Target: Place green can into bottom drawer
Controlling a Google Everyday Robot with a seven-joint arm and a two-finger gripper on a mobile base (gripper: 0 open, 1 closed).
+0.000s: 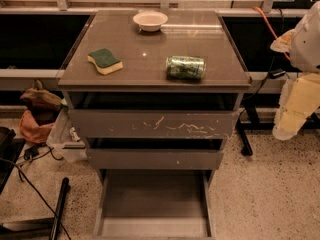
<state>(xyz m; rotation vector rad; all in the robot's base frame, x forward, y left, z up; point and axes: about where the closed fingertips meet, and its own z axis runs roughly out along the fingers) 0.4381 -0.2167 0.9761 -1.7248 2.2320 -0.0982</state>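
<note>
Gripper (292, 115) (open) is hung well apart from can (185, 67), laid sideways on cabinet top (142, 66); if nudged, it could be rolled off, w/ open drawer (155, 196) missed.

The green can (185, 67) lies sideways on the cabinet top (145, 44), bottom drawer (155, 201) open below, gripper (289, 126) hanging at far right.

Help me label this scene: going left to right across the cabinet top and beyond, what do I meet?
sponge → white bowl → green can, on its side → gripper, off to the right of the cabinet.
</note>
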